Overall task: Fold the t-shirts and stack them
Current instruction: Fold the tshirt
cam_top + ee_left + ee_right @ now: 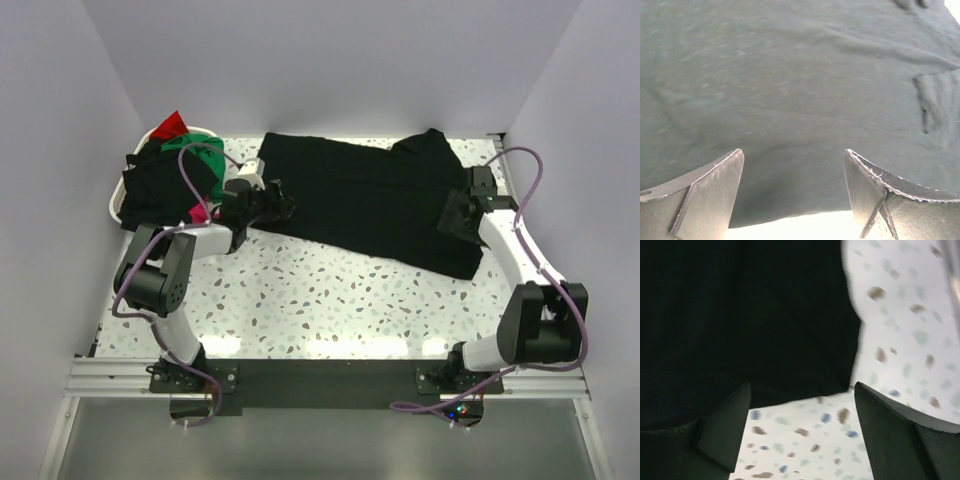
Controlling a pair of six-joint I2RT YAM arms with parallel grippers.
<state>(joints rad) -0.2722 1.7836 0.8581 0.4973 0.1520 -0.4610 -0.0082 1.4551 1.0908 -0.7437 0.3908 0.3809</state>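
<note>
I see the left gripper (792, 156) spread over the soft, faintly creased black shirt (370, 205). The right gripper (802, 386) is spread at its corner on the speckled table (320, 300).

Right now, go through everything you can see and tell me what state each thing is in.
black t-shirt: spread out across the table, unfolded, slightly wrinkled.
heaped t-shirts: crumpled in a pile of black, green and red, not folded.
white basket: upright at the far left, full, with cloth spilling over its rim.
left fingers: open, holding nothing, over the black t-shirt's edge.
right fingers: open, holding nothing, at the black t-shirt's corner.
</note>
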